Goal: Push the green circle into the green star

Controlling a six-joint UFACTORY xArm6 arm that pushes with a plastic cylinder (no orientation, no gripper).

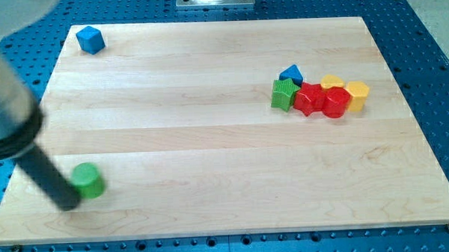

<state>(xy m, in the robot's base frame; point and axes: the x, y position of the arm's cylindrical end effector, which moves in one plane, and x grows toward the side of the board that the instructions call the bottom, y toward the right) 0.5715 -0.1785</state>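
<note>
The green circle [88,179] lies near the view's bottom left on the wooden board [210,141]. My tip [67,200] is at the end of the dark rod, touching the circle's lower left side. The green star [284,94] sits at the view's right, at the left end of a cluster of blocks, far from the circle.
Beside the green star sit a blue triangle [291,73], a red star-like block [308,98], a red block [336,102] and two yellow blocks [332,82] [357,94]. A blue cube [90,39] lies at the top left corner.
</note>
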